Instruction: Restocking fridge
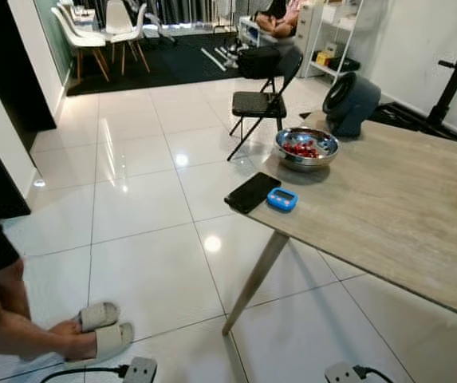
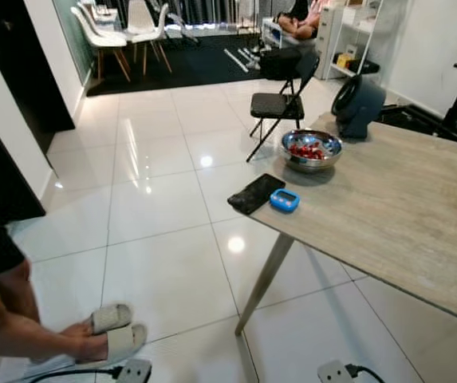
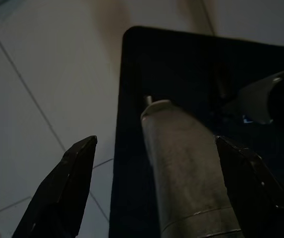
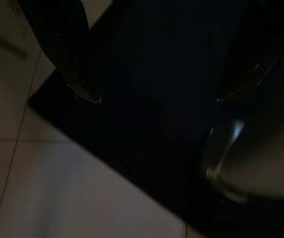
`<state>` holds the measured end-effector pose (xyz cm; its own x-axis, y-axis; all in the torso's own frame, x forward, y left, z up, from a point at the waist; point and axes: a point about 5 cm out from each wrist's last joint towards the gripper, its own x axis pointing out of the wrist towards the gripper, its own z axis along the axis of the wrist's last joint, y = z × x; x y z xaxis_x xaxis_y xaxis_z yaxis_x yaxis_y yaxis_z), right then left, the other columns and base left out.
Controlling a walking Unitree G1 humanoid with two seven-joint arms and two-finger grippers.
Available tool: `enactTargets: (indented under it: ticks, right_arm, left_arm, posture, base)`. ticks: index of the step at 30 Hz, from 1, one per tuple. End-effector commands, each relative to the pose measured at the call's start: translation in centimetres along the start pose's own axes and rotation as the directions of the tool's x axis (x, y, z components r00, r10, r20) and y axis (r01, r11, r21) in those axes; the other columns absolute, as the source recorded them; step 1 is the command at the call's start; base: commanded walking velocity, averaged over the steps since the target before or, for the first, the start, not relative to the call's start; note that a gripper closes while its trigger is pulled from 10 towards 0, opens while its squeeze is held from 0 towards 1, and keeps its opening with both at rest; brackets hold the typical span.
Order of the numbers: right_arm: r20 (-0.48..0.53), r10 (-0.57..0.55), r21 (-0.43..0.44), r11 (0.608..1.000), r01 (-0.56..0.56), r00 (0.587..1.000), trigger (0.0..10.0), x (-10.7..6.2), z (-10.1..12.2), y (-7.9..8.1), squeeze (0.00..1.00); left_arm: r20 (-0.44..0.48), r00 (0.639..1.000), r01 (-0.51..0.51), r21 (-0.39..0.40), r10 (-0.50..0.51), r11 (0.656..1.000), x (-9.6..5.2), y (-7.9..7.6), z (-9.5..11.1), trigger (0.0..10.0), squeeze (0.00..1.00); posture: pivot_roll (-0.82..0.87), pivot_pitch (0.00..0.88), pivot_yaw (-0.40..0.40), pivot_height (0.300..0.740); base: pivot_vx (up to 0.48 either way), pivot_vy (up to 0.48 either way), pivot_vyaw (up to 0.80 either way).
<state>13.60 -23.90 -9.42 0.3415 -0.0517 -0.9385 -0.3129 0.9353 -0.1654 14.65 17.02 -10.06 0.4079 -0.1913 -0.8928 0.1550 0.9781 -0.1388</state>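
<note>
We are looking at a steel bowl [image 1: 306, 148] of red fruit sitting on the wooden table [image 1: 403, 215], well apart from our fingers. Our left gripper [image 3: 156, 163] is hanging with fingers spread, a grey leg between them. Our right gripper [image 4: 154, 99] is likewise gaping over dark flooring.

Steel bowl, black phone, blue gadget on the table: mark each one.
Steel bowl [image 1: 306, 149], left eye view, on the red food inside.
Black phone [image 1: 253, 192], left eye view, screen centre.
Blue gadget [image 1: 282, 199], left eye view, its display.
</note>
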Motion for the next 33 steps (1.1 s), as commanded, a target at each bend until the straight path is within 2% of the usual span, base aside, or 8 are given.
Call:
enactTargets:
  ticks: [1, 7, 11, 13, 18, 23, 25, 33]
  right_arm:
    - [-0.011, 0.018, -0.033, 0.999, -0.019, 1.000, 10.0, 0.0, -0.2, 0.3, 0.00]
    - [-0.034, 0.036, -0.066, 0.997, -0.038, 0.999, 10.0, 0.0, -1.5, 1.2, 0.00]
    - [-0.025, 0.034, 0.007, 0.999, -0.034, 0.999, 10.0, -0.1, -2.8, 1.6, 0.00]
    - [-0.043, 0.028, 0.033, 0.999, -0.026, 0.999, 10.0, -0.2, -3.4, 1.7, 0.00]
    - [-0.046, 0.041, 0.023, 0.999, -0.040, 0.998, 10.0, -0.1, -3.4, 2.3, 0.00]
    - [-0.026, 0.063, -0.040, 0.997, -0.064, 0.998, 10.0, 0.1, -2.3, 2.7, 0.00]
    - [-0.015, 0.049, -0.016, 0.999, -0.049, 0.999, 10.0, 0.1, -2.0, 2.4, 0.00]
    - [0.002, 0.056, -0.005, 0.998, -0.056, 0.998, 10.0, 0.2, -1.5, 2.9, 0.00]
  left_arm:
    - [0.000, 1.000, -0.018, -0.028, 0.018, 0.999, -0.1, 0.2, -0.3, 10.0, 0.00]
    - [-0.023, 0.999, -0.041, -0.041, 0.040, 0.998, -0.5, 0.9, -2.1, 10.0, 0.00]
    - [-0.075, 0.997, -0.038, -0.041, 0.035, 0.998, -1.5, 1.4, -5.6, 10.0, 0.00]
    - [-0.090, 0.996, -0.028, -0.016, 0.026, 0.999, -1.5, 1.3, -6.0, 10.0, 0.00]
    - [-0.052, 0.998, -0.025, -0.014, 0.024, 1.000, -1.3, 1.4, -4.6, 10.0, 0.00]
    - [0.054, 0.998, -0.030, -0.036, 0.032, 0.999, -0.8, 1.8, -0.9, 10.0, 0.00]
    - [0.084, 0.995, -0.044, -0.047, 0.047, 0.998, -0.7, 1.9, 0.2, 10.0, 0.00]
    - [0.055, 0.996, -0.063, -0.030, 0.065, 0.998, -0.8, 2.1, -0.7, 10.0, 0.00]
  posture:
    - [-0.03, 0.000, 0.012, 0.740]
    - [-0.04, 0.079, 0.003, 0.740]
    - [-0.05, 0.083, 0.031, 0.740]
    - [-0.05, 0.073, 0.032, 0.740]
    - [-0.03, 0.084, 0.023, 0.740]
    - [-0.03, 0.043, 0.037, 0.740]
    - [-0.02, 0.042, 0.036, 0.740]
    - [-0.01, 0.059, 0.028, 0.740]
  base:
    - [0.000, 0.000, 0.00]
    - [0.000, 0.000, 0.00]
    - [0.000, 0.000, 0.00]
    - [0.000, 0.000, 0.00]
    - [0.000, 0.000, 0.00]
    - [0.000, 0.000, 0.00]
    - [0.000, 0.000, 0.00]
    - [0.000, 0.000, 0.00]
